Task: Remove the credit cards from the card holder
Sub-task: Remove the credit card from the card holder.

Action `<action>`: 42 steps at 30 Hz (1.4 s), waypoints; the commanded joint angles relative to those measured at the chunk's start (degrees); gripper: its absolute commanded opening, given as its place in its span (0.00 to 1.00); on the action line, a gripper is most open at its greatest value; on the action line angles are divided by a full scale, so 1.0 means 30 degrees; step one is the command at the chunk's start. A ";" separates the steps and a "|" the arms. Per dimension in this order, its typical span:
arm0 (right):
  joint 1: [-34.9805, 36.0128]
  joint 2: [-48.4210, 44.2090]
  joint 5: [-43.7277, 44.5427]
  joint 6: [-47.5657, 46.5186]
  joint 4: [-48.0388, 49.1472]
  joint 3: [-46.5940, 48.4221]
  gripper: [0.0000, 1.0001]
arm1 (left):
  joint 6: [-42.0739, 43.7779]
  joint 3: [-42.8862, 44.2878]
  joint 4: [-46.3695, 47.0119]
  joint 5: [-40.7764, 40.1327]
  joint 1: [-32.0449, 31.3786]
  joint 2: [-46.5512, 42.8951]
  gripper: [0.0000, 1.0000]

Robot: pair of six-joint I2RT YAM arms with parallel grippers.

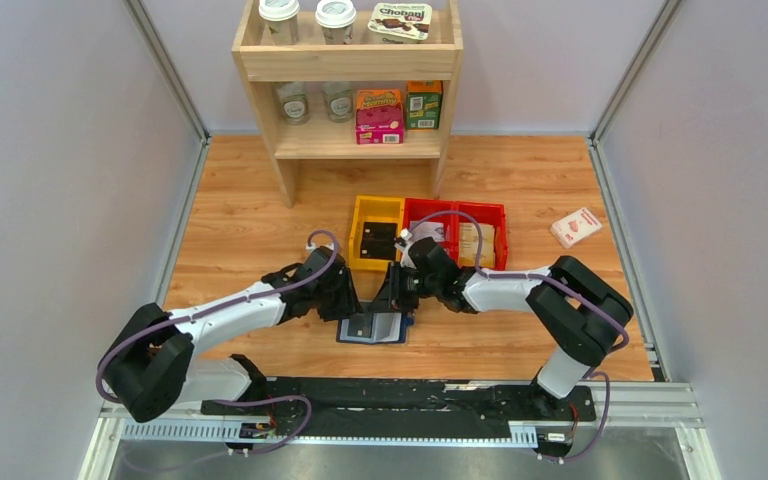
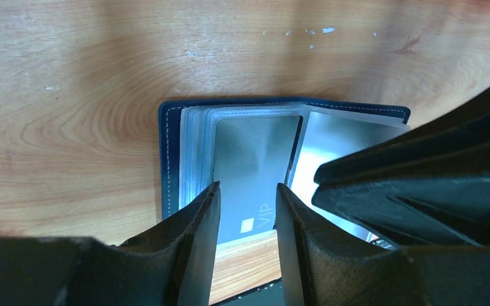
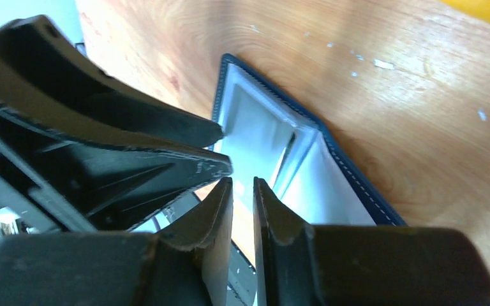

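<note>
Holder lies open and flat on the counter, near its front edge, between the two gripper tips. A dark card sits in the top clear sleeve of the left page. The left wrist view shows its face glossy, marked "VIP", with its long side by the spine towards the sleeve mouth. The right page glares too much to tell what it holds.

I judge the card thin, stiff, light and slick. The sleeve film is soft and likely to cling, so the whole holder may lift or slide with it. The best hold is probably the card's long edge by the spine, pinched across its thickness and drawn out sideways.

The left gripper is moderately open, one finger on each side of the card's near end, and holds nothing. The right gripper is almost closed, with a slim gap and nothing seen in it. It hangs over the right page by the spine, and I cannot tell whether it presses down.

Room is tight. The two grippers crowd each other over the spine, nearly touching in the right wrist view. Yellow and red bins stand just beyond the holder. Bare counter opens to the left and right, so pulling the card out sideways looks the freest path.
</note>
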 commanded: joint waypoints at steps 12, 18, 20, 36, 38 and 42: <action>0.0190 0.1789 -0.0318 0.0125 0.0588 0.0371 0.30 | 0.0443 -0.0157 -0.0416 -0.0058 0.0582 0.0685 0.42; 0.0161 0.1645 -0.0874 0.0271 0.1759 0.0108 0.30 | 0.0181 -0.0479 0.0668 0.1496 0.0582 0.1507 0.19; 0.0161 0.1206 -0.0992 0.0360 0.2228 -0.0185 0.28 | 0.0092 -0.0654 0.0639 0.1497 0.0582 0.1420 0.18; 0.0161 -0.1786 -0.1138 0.0827 0.4455 -0.1885 0.15 | -0.0201 -0.0569 0.0639 0.1614 -0.0091 0.1361 0.09; 0.0161 -0.1260 -0.1197 0.0975 0.4604 -0.1740 0.15 | -0.0259 -0.0451 0.0639 0.1584 -0.0355 0.1390 0.09; 0.0132 -0.0351 -0.1226 0.0800 0.3671 -0.1213 0.16 | -0.0318 -0.0333 0.0610 0.1468 -0.0590 0.1303 0.09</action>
